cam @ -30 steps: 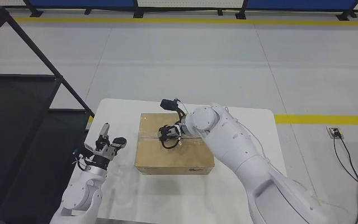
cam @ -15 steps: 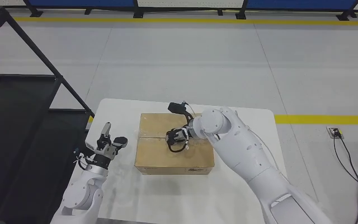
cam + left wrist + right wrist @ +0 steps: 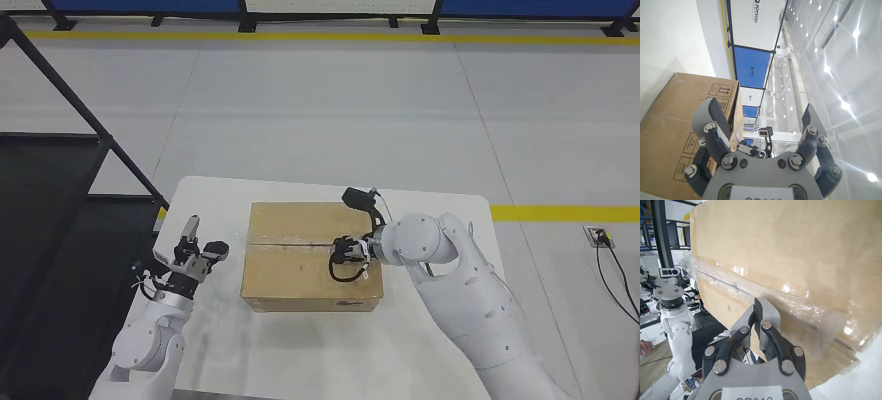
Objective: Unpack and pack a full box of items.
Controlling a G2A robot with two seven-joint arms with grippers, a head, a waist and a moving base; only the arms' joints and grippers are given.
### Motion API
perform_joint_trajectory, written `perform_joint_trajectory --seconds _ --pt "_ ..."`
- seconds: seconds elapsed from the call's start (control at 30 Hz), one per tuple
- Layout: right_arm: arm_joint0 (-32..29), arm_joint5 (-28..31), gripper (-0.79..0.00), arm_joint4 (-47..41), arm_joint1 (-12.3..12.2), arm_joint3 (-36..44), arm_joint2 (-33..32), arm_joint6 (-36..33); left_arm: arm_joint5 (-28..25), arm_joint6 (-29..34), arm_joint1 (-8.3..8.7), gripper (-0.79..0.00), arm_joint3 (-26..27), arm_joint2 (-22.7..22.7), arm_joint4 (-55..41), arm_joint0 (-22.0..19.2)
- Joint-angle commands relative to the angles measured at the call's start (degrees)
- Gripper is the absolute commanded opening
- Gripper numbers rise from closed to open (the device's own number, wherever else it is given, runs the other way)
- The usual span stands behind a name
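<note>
A closed brown cardboard box [image 3: 300,275] sits in the middle of the white table [image 3: 440,220]; clear tape [image 3: 285,243] runs along its top seam. My right gripper [image 3: 346,266] is shut, with its tips pressed on the box top near the right end of the seam. In the right wrist view the shut fingertips [image 3: 756,306] touch the glossy tape [image 3: 725,283] on the box [image 3: 791,247], and I see nothing held between them. My left gripper [image 3: 196,246] stands open just left of the box, pointing upward. In the left wrist view it [image 3: 761,108] is empty beside the box's side [image 3: 677,117].
A black metal frame [image 3: 60,190] stands close to the table's left edge. Bare table surface lies in front of the box and to its right. A yellow floor line [image 3: 560,212] runs beyond the table's right end.
My right gripper has slid along the box's top seam from the middle toward the right end. The left arm has stayed where it was.
</note>
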State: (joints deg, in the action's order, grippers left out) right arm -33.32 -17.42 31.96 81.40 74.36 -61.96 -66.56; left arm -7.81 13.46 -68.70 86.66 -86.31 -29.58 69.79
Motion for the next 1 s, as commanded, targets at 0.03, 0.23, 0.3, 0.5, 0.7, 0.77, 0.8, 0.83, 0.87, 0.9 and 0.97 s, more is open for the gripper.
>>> perform_joint_trajectory --seconds 0.03,0.23,0.3,0.5,0.7,0.77,0.8,0.83,0.87,0.9,0.97 --pt "-1.77 -0.37 -0.785 -0.25 -0.38 2.16 -1.41 2.1 -0.09 0.04 -0.06 0.0 -0.05 -0.13 0.04 -0.07" --pt "-2.74 1.66 -0.785 -2.29 -0.44 3.14 -1.79 5.34 -0.17 0.07 -0.16 0.0 -0.13 -0.48 0.11 0.05" --pt "-2.23 2.15 -0.785 -3.31 -0.22 2.24 -1.41 6.97 -0.21 0.02 -0.21 0.0 -0.1 -0.56 0.08 0.13" --pt "1.22 5.41 -0.785 -7.47 0.6 -3.71 0.5 7.77 -0.4 0.07 -0.28 0.0 0.04 -1.08 0.1 0.78" --pt "5.77 6.73 -0.785 -10.11 1.61 -12.04 3.1 6.46 -0.72 -0.1 -0.39 0.0 0.28 -1.64 -0.39 1.4" --pt "6.77 6.45 -0.785 -10.12 1.76 -13.95 3.53 6.44 -0.71 -0.06 -0.42 0.0 0.33 -1.72 -0.35 1.47" --pt "7.04 6.4 -0.785 -10.23 1.81 -14.45 3.68 6.33 -0.71 -0.08 -0.44 0.0 0.34 -1.76 -0.36 1.49" --pt "7.21 6.4 -0.785 -10.34 1.81 -14.82 3.71 6.04 -0.65 -0.13 -0.47 0.0 0.32 -1.77 -0.4 1.5" --pt "7.42 6.41 -0.785 -10.27 1.72 -15.14 3.57 5.58 -0.56 -0.09 -0.49 0.0 0.35 -1.75 -0.35 1.45" --pt "7.53 6.48 -0.785 -10.14 1.6 -15.27 3.43 4.95 -0.48 -0.08 -0.51 0.0 0.34 -1.72 -0.3 1.37" --pt "7.46 5.86 -0.785 -9.5 1.32 -14.77 3.22 3.73 -0.28 -0.03 -0.56 0.0 0.3 -1.52 -0.11 1.12"
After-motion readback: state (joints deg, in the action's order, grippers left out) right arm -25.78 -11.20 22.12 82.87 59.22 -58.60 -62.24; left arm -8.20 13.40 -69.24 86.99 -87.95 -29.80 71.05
